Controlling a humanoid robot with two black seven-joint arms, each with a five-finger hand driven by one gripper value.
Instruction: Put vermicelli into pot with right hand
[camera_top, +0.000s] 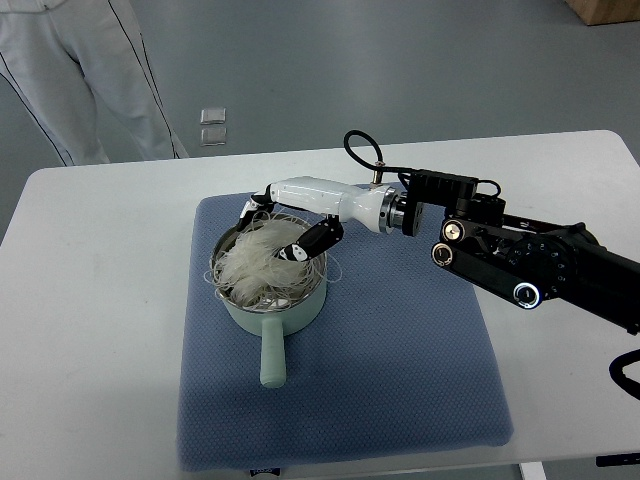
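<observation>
Your right hand (285, 225) grips the vermicelli (258, 265) piled in the pot (272, 318) just beneath it. Strands overhang the rim; I judge withdrawing before letting go could drag them out.

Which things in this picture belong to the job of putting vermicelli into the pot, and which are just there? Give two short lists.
Part of the job:
vermicelli, heaped in the pot
pot, pale green, handle towards the camera
right hand, over the pot

Just there:
blue mat under the pot
white table
person standing behind the table
</observation>
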